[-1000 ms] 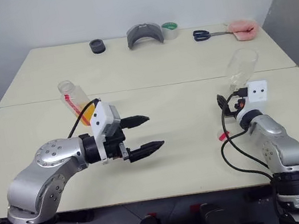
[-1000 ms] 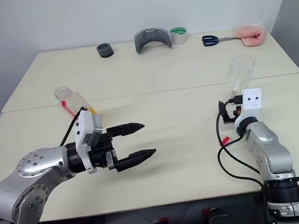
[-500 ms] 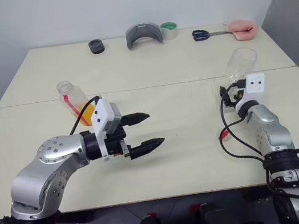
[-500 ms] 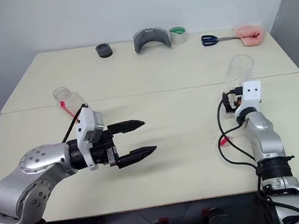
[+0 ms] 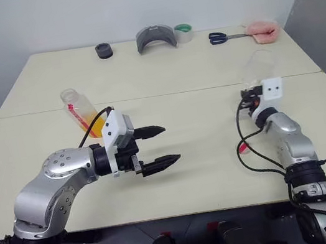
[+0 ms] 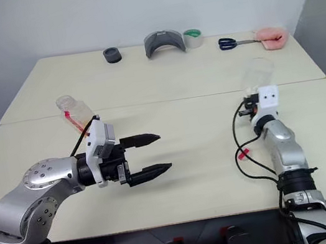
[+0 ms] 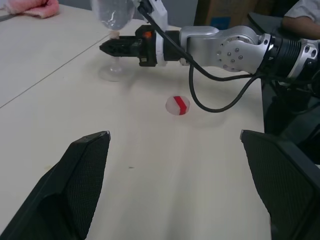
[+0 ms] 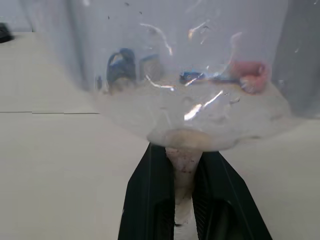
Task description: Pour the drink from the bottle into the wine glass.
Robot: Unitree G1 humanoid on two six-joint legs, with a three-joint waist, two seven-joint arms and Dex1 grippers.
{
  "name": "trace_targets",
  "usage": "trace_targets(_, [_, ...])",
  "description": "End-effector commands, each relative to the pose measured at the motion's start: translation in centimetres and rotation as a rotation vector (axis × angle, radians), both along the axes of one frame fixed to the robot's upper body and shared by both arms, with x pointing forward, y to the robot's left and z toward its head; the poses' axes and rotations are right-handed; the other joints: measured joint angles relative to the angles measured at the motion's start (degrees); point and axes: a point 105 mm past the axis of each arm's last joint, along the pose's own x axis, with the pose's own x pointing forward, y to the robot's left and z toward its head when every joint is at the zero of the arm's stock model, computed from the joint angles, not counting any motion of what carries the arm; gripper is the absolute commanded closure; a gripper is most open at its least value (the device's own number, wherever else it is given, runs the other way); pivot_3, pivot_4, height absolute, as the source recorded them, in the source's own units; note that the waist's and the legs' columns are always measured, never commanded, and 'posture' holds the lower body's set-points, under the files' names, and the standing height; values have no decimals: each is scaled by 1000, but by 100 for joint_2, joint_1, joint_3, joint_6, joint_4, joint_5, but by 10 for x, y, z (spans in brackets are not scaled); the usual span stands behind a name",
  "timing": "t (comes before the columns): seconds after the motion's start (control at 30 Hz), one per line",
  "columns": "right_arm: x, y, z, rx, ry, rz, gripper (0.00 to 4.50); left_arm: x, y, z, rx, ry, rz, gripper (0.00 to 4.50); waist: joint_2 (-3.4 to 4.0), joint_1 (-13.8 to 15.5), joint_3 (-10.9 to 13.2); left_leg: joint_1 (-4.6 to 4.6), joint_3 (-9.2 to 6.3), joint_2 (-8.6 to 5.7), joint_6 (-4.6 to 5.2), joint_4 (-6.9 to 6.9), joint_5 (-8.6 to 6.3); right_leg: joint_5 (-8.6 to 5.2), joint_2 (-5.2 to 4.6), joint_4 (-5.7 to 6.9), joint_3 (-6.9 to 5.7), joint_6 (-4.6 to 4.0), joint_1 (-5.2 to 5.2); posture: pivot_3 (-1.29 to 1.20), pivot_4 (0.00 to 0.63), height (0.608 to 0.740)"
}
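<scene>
**Right claw clamped on the glass stem; left claw wide open and empty**

You had the wine glass [image 8: 190, 100] standing at about 3 o'clock on the matte cream table [image 5: 206, 152]: clear, rounded bowl, thin stem, round foot. Your right gripper [image 8: 184, 200] had its two black fingers [image 8: 150, 200] pinched against the stem just below the bowl.

The bottle [image 5: 82, 113], clear plastic with a red-and-white label strip, stood at about 10 o'clock, uncapped, with the orange drink [image 5: 93, 125] in its lower part. Its small round white-and-red cap [image 7: 177, 105] lay flat on the table near your right arm.

Your left gripper [image 5: 157, 145] hovered near the table's centre, its tapered, textured black fingers [image 7: 85, 185] spread wide with nothing between them, well to the right of the bottle.
</scene>
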Motion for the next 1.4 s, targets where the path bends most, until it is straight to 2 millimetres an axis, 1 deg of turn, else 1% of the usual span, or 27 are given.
trace_targets(0.03, [0, 62, 41, -62, -148, 250, 4343, 3, 16, 7, -20, -75, 135, 0, 2, -61, 1, 1, -2, 0, 0, 0, 0, 0, 0, 4, -1, 0, -1, 0, 150, 740])
trace_targets(0.1, [0, 95, 50, -19, -162, 370, 4343, 7, 35, -1, -69, -58, 323, 0, 2, -104, 1, 5, -11, 4, 0, -1, 0, 0, 0, 14, 1, -1, -2, 0, 150, 740])
trace_targets(0.17, [1, 123, 56, -22, -167, 460, 4343, -4, 49, -15, -54, -71, 446, 0, 1, -114, 1, 15, -18, 5, 0, -2, 0, -1, -2, 27, 1, -3, 0, 0, 150, 740])
trace_targets(0.2, [3, 136, 54, -44, -156, 497, 4343, -11, 55, -21, -51, -73, 502, 0, 1, -97, 1, 17, -17, 9, 0, -3, 0, -1, -2, 26, 6, -5, -2, 0, 150, 740])
trace_targets(0.27, [5, 156, 48, -72, -140, 546, 4343, -24, 63, -28, -58, -70, 603, 0, 0, -84, 1, 19, -23, 18, 0, -7, -1, -5, -18, 28, -2, -12, 0, 0, 150, 740])
trace_targets(0.4, [3, 184, 41, -44, -137, 621, 4343, -50, 67, -37, -69, -67, 719, 0, -9, -9, -2, 18, -18, -4, -1, -13, -1, -5, -56, 19, -15, -12, 9, 0, 150, 740])
trace_targets(0.47, [0, 198, 29, -66, -106, 657, 4343, -63, 70, -43, -65, -53, 776, 0, -11, -9, -3, 18, -17, -10, 0, -13, -1, -4, -62, 14, -12, -11, 10, 0, 150, 740])
trace_targets(0.53, [-1, 204, 20, -83, -84, 677, 4343, -68, 72, -44, -68, -52, 810, 0, -10, -7, -2, 18, -16, -10, 0, -14, -1, -4, -63, 11, -8, -10, 10, 0, 150, 740])
trace_targets(0.6, [-3, 209, 5, -108, -39, 688, 4343, -67, 76, -41, -89, -62, 848, 0, -10, -5, -2, 19, -13, -10, 0, -16, -1, -4, -61, 11, -18, -10, 10, 0, 150, 740])
trace_targets(0.67, [-3, 210, -7, -136, -7, 677, 4343, -67, 78, -40, -97, -68, 865, 0, -9, -19, -2, 19, -13, -5, -1, -16, -1, -5, -53, 12, -23, -12, 10, 0, 150, 740])
trace_targets(0.77, [-3, 211, -11, -146, 1, 671, 4343, -68, 76, -41, -99, -68, 861, 0, -9, -58, -2, 25, -11, -6, -1, -17, -1, -7, -48, 16, -18, -14, 11, 0, 150, 740])
trace_targets(0.83, [-2, 211, -11, -147, 0, 672, 3609, -66, 76, -40, -103, -71, 855, 0, -9, -60, -2, 25, -11, -6, -1, -18, -1, -8, -46, 17, -19, -15, 11, 0, 150, 740])
trace_targets(0.9, [-2, 211, -10, -134, 4, 676, 3118, -63, 75, -40, -107, -73, 849, 0, -9, -60, -2, 25, -11, -5, -1, -18, -1, -8, -46, 18, -21, -17, 11, 0, 150, 740])
trace_targets(1.0, [-1, 205, -10, -114, 0, 674, 2079, -61, 75, -40, -109, -71, 834, 0, -9, -62, -2, 25, -11, -6, -1, -18, -1, -8, -45, 19, -20, -17, 10, 0, 150, 740])
trace_targets(1.1, [-2, 192, -15, -92, -1, 676, 1005, -56, 77, -41, -103, -76, 830, 0, -9, -60, -2, 25, -12, -6, -1, -18, -1, -8, -44, 19, -21, -17, 11, 0, 150, 740])
trace_targets(1.17, [-5, 180, -19, -80, -9, 682, 281, -52, 83, -44, -104, -79, 841, 0, -9, -54, -2, 25, -12, -6, -1, -18, -1, -8, -44, 19, -21, -17, 13, 0, 150, 740])
trace_targets(1.2, [-8, 173, -19, -81, -16, 688, 26, -50, 86, -45, -112, -78, 856, 0, -9, -53, -2, 25, -12, -6, -1, -18, -1, -8, -45, 18, -21, -16, 14, 0, 150, 740])
trace_targets(1.23, [-12, 168, -19, -83, -22, 700, 26, -47, 89, -46, -120, -75, 873, 0, -9, -52, -2, 25, -11, -5, -1, -18, -1, -8, -45, 18, -21, -16, 14, 0, 150, 740])
trace_targets(1.3, [-28, 158, -14, -100, -35, 759, 26, -42, 99, -48, -134, -79, 925, 0, -8, -42, -1, 25, -13, -4, -1, -19, -1, -8, -46, 19, -19, -16, 13, 0, 150, 740])
trace_targets(1.4, [-63, 142, 5, -111, -27, 848, 26, -36, 112, -49, -161, -85, 994, 0, -7, -31, -1, 23, -22, -4, -1, -24, -1, -9, -50, 23, -19, -15, 10, 0, 150, 740])
